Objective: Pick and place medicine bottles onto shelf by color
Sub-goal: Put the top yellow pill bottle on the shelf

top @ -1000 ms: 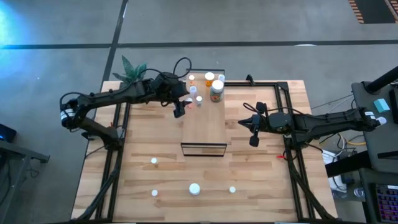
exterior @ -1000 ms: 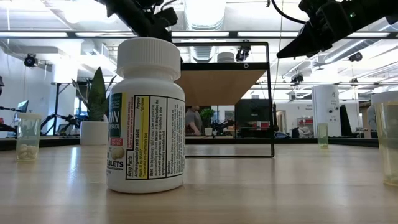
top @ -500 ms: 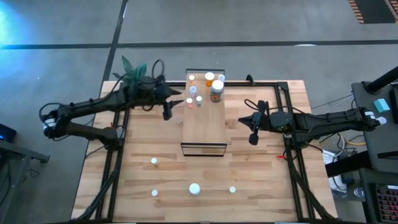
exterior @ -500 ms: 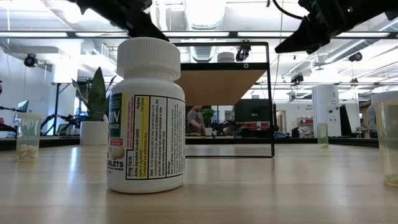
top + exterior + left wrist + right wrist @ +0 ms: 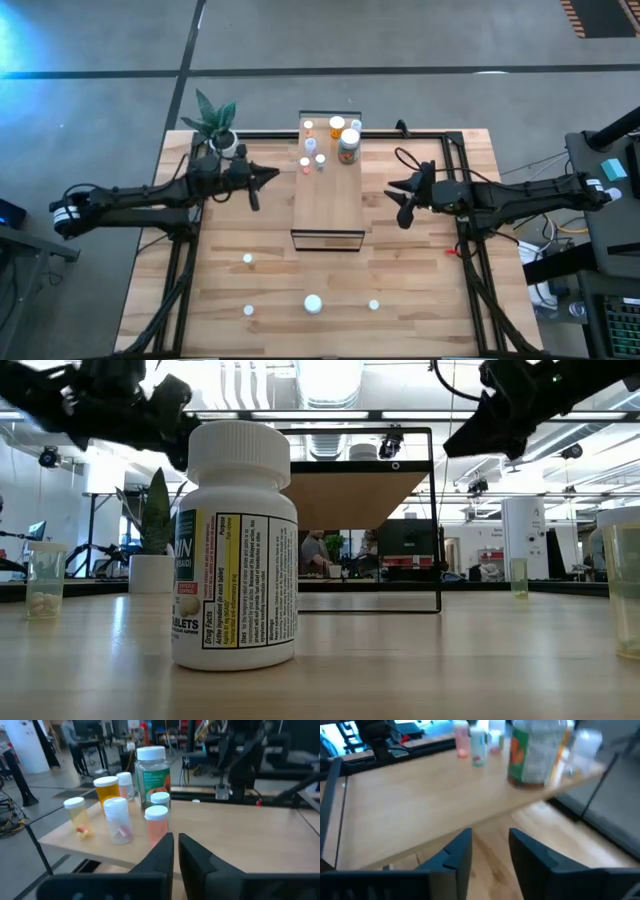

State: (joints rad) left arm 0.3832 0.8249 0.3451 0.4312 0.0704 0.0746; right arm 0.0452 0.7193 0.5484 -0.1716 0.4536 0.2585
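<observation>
High view: the shelf (image 5: 327, 190), a long narrow stand with a light wood top and black frame edges, stands at the centre of the slatted worktop (image 5: 430, 290). A cluster of medicine bottles (image 5: 330, 140) with white caps occupies its upper end; the largest is a jar with a green and orange label (image 5: 348, 146). Four more bottles stand loose in the lower part of the worktop, among them one with a wide white cap (image 5: 313, 303). The left pincer (image 5: 253, 192), left of the shelf, is closed and empty. The right pincer (image 5: 404, 213), right of the shelf, has its fingers parted and holds nothing. A potted plant (image 5: 217, 120) sits at the upper left corner.

Low view: a white bottle with a yellow-striped label (image 5: 235, 545) fills the left centre; a clear bottle of pills (image 5: 45, 579) stands at far left.

Left wrist view: amber, clear and pink-tinted bottles stand grouped on the shelf top (image 5: 260, 832); the dark fingers (image 5: 161, 852) lie together.

Right wrist view: the two fingers (image 5: 457, 851) stand apart before the shelf edge.
</observation>
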